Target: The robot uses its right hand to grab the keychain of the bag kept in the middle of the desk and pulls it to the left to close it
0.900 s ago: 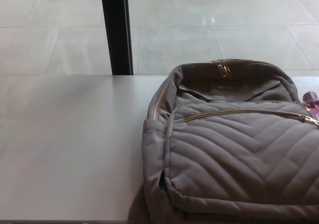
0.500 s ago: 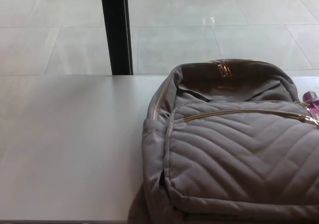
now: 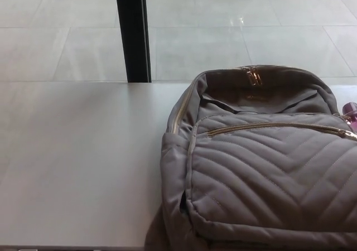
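Observation:
A taupe quilted backpack [image 3: 262, 167] lies flat on the white desk [image 3: 78, 162], filling the right half of the head view. A gold zip [image 3: 279, 126] runs across its front pocket, ending in a gold puller [image 3: 348, 134] at the right edge. A small pink keychain [image 3: 350, 109] pokes out just above that puller, partly cut off by the picture's edge. Another gold zip pull [image 3: 252, 75] sits at the top of the main compartment. Neither of my hands shows.
A black vertical post [image 3: 133, 32] stands behind the desk's far edge, against a pale tiled floor [image 3: 223, 33]. The desk's near edge runs along the bottom of the picture. The desk's left half is bare white surface.
The whole picture has shifted slightly right and up, so the camera moved. The bag and keychain lie as before.

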Robot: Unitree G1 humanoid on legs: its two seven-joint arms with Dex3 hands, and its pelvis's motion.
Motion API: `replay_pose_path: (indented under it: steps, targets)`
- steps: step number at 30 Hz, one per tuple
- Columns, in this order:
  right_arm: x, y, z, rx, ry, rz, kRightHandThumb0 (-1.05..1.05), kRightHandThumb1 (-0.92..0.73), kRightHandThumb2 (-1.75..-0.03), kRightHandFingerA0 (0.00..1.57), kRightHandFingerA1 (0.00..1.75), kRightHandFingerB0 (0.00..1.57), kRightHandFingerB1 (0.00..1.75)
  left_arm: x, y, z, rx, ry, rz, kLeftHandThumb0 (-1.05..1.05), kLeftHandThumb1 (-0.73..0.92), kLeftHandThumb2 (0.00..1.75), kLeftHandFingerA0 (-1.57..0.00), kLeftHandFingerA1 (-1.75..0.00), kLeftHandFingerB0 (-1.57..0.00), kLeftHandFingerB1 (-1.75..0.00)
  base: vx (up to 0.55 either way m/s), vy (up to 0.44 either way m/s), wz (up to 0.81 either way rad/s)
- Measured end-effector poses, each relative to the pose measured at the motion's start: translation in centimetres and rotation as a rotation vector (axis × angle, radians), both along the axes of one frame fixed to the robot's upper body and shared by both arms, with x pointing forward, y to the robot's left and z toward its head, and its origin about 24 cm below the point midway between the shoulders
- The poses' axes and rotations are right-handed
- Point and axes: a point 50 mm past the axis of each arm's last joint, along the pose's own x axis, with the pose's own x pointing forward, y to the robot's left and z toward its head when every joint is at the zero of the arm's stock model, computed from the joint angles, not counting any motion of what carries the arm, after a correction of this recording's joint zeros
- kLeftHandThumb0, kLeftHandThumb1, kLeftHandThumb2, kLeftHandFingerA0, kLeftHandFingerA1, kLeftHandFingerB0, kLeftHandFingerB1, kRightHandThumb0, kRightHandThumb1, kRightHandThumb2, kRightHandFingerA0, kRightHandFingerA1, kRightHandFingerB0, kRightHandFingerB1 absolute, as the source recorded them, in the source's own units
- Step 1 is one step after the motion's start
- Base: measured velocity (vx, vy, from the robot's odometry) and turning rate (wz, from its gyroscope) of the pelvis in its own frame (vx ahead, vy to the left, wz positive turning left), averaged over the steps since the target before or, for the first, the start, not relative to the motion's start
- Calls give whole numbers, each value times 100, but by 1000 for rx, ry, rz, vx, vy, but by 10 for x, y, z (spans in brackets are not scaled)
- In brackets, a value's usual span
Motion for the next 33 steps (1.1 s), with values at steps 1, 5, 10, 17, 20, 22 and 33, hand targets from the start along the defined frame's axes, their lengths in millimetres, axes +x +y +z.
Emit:
replay_pose_path:
  steps: [1,5,10,17,20,22,33]
  targets:
    - [6,8,4,-14,2,44,-72,-54,-87,37,54,10,40,1,0,0,-1,-4,2,-71,65,59,-52,-68,-39,-42,0,0,0]
    - [26,37,3,-61,86,219,-70,-51,-85,36,54,12,40,2,0,0,-7,-18,7,-70,65,60,-52,-70,-38,-43,0,0,0]
    - [37,60,-21,-83,220,348,-68,-51,-85,37,55,12,41,2,0,1,-14,-27,6,-70,65,59,-53,-69,-39,-42,0,0,0]
    - [41,63,-49,-114,377,371,-71,-53,-86,48,62,27,45,2,0,0,-22,-30,7,-69,64,59,-54,-68,-38,-43,0,0,0]
    - [42,58,-52,-155,416,355,-63,-65,-60,54,59,32,33,2,-1,0,-24,-29,7,-69,65,59,-53,-66,-38,-42,0,0,0]
    - [43,56,-51,-182,424,347,-75,-56,-91,55,73,30,48,2,-1,0,-25,-29,6,-69,64,59,-52,-68,-38,-43,0,0,0]
    - [41,50,-54,-380,487,336,-59,-57,-92,52,63,41,53,0,1,2,-19,-28,5,-70,52,94,-51,-71,-28,-53,0,0,0]
